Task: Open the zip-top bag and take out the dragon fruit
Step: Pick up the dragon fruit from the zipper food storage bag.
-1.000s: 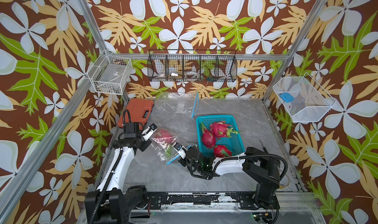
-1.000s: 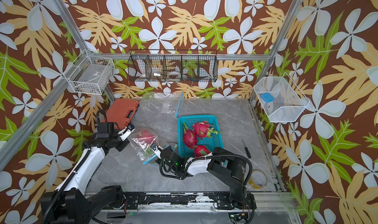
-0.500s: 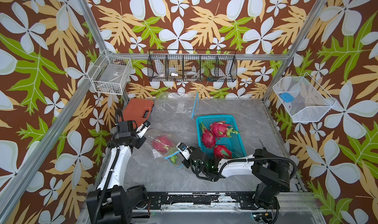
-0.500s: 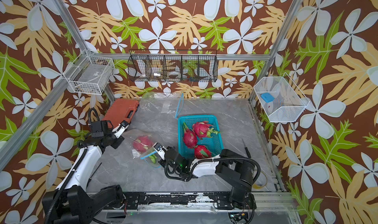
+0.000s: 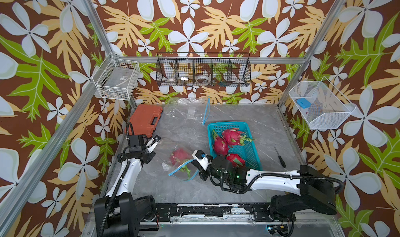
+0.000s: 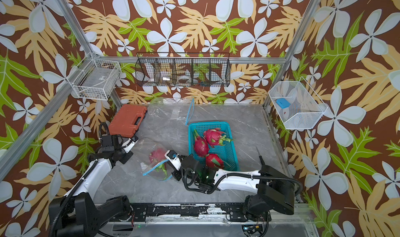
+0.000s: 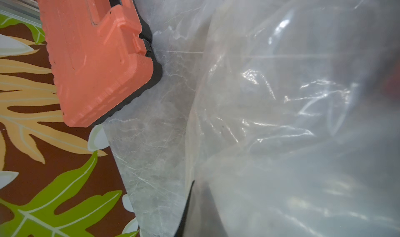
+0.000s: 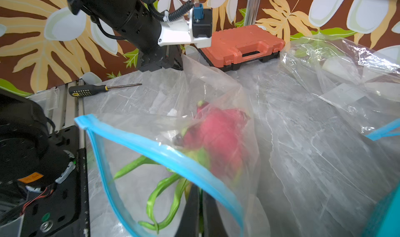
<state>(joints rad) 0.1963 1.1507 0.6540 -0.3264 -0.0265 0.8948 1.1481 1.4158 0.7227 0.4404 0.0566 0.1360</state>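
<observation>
A clear zip-top bag [image 5: 165, 154] with a blue zip rim [image 8: 151, 147] lies open at the front middle of the table. Inside it is one magenta dragon fruit [image 5: 178, 157] [image 8: 218, 138], its green scales toward the mouth. My right gripper [image 5: 193, 163] [image 8: 199, 201] reaches into the mouth and is shut on a green scale of that fruit. My left gripper [image 5: 156, 141] [image 7: 195, 188] is shut on the bag's far closed end and holds the film taut. Film fills most of the left wrist view.
A blue basket [image 5: 227, 124] to the right holds three dragon fruits. An orange tool case [image 5: 147, 119] sits at the back left, an empty zip bag [image 5: 188, 110] behind. One screwdriver [image 5: 280, 158] lies right, another [image 8: 93, 88] near the left arm's base.
The right gripper has drawn slightly rightward with the scale in it, rising as it went. The fruit has slid toward the bag's mouth. The left gripper has shifted a little and sunk.
</observation>
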